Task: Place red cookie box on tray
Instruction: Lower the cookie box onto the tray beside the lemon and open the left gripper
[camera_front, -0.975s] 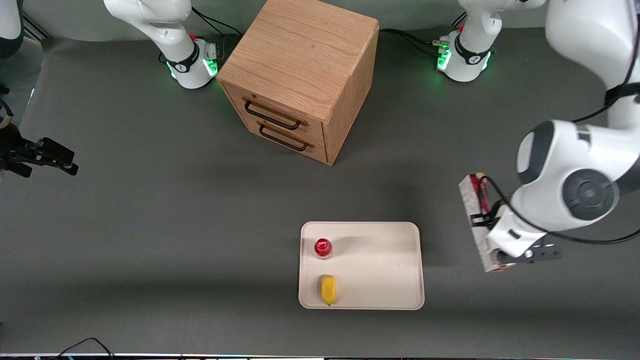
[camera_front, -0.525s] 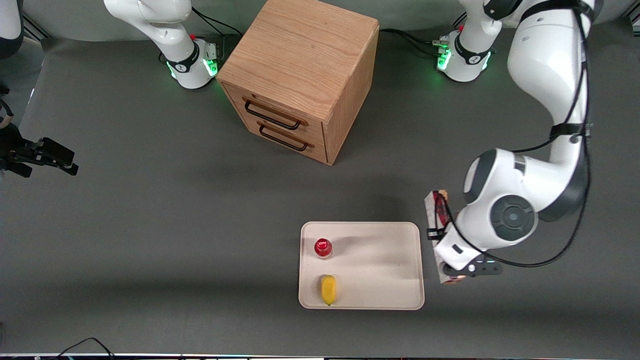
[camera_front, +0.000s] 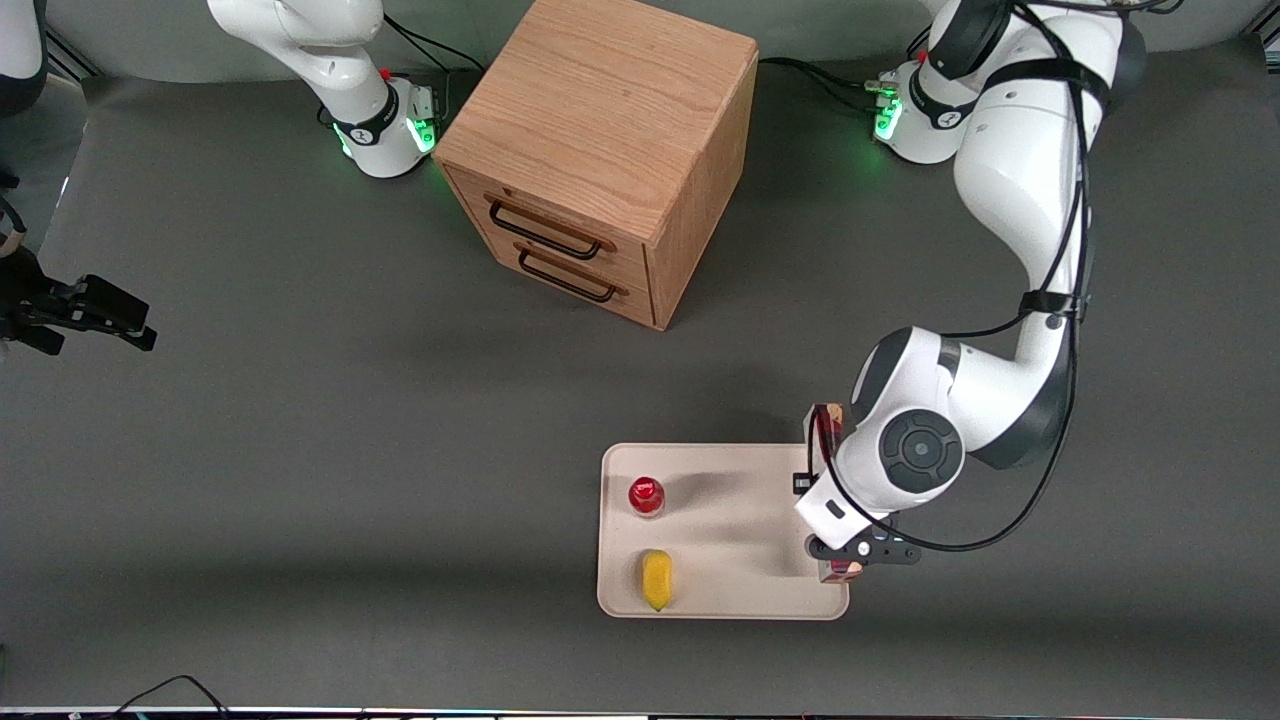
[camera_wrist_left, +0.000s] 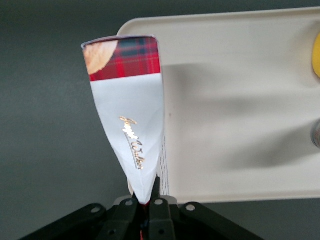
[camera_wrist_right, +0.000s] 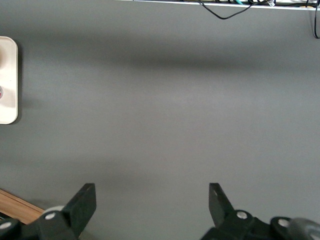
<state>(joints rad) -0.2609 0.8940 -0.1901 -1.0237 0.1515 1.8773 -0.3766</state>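
Observation:
My left gripper (camera_front: 815, 484) is shut on the red cookie box (camera_front: 827, 421), a thin carton held on edge, mostly hidden under the wrist in the front view. It hangs over the rim of the cream-white tray (camera_front: 745, 505) at the tray's end toward the working arm. In the left wrist view the box (camera_wrist_left: 127, 115) shows a white face with gold script and a red plaid end. It runs out from the gripper (camera_wrist_left: 145, 202) along the edge of the tray (camera_wrist_left: 240, 100). I cannot tell whether the box touches the tray.
A small red-capped bottle (camera_front: 646, 495) and a yellow lemon-like piece (camera_front: 657, 579) sit on the tray at its end toward the parked arm. A wooden two-drawer cabinet (camera_front: 600, 150) stands farther from the front camera than the tray.
The left arm has carried the box sideways from the bare table toward the parked arm's end, and it now hangs over the tray's rim. The tray, bottle and yellow piece have not moved.

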